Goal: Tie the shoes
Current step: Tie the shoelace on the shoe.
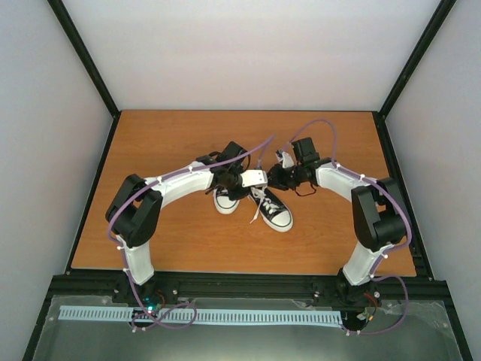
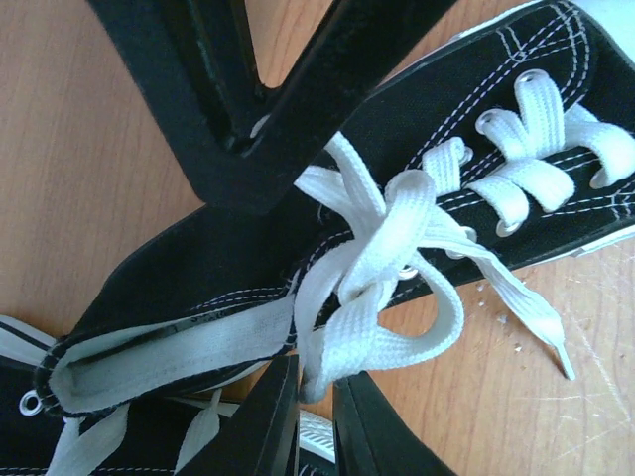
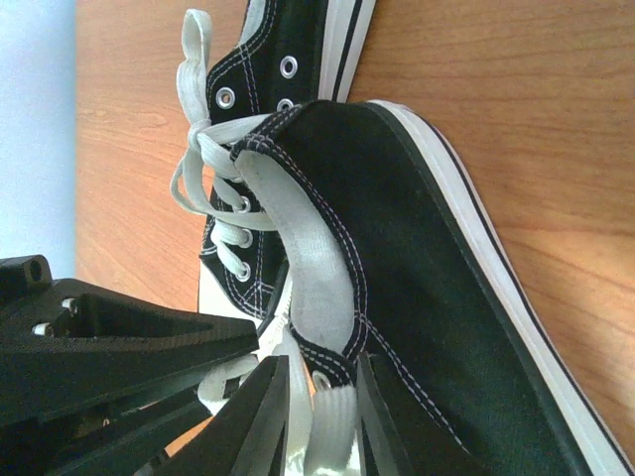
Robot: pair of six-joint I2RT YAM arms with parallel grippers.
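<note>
Top external: looked down from high above and behind the arm bases, far enough back to take in the whole table.
Left wrist: hung very close over the shoes, facing down onto the laces of one.
Right wrist: sat low and close beside one shoe, facing along the tabletop, the scene turned sideways.
Shared: all three caught the shoes and laces mid-table.

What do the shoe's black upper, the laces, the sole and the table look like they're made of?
The upper looks like matte black canvas, woven, with white stitching. The laces are flat white woven fabric. The sole is smooth white, probably rubber, with a black stripe. The table shows orange-brown wood grain, possibly laminate, faintly scratched.
</note>
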